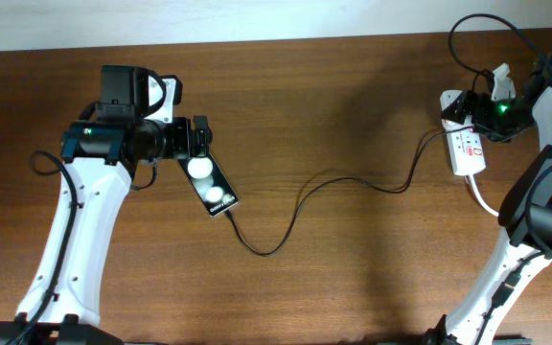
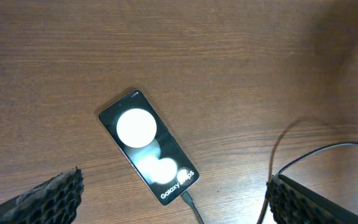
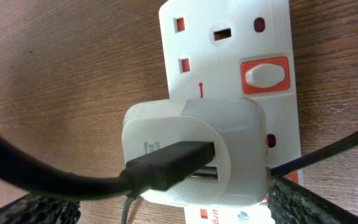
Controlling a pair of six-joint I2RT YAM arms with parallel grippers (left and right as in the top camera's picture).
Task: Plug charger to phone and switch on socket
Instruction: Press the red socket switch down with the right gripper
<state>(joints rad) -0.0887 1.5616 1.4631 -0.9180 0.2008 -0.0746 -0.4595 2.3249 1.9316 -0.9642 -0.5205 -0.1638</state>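
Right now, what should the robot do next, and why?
Probably nudge the open right gripper onto the switch beside the adapter, half hidden there. The cable seems already in the phone, and the adapter sits in the socket.

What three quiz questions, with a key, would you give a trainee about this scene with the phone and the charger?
1. True or false: the white adapter lies apart from the power strip.
2. Where does the black cable meet the phone? A: at the end with white lettering. B: at the opposite end. C: at a long side.
3. Fill in: the left gripper and the right gripper are both ___.
Key: 1 false, it is plugged into it; 2 A; 3 open.
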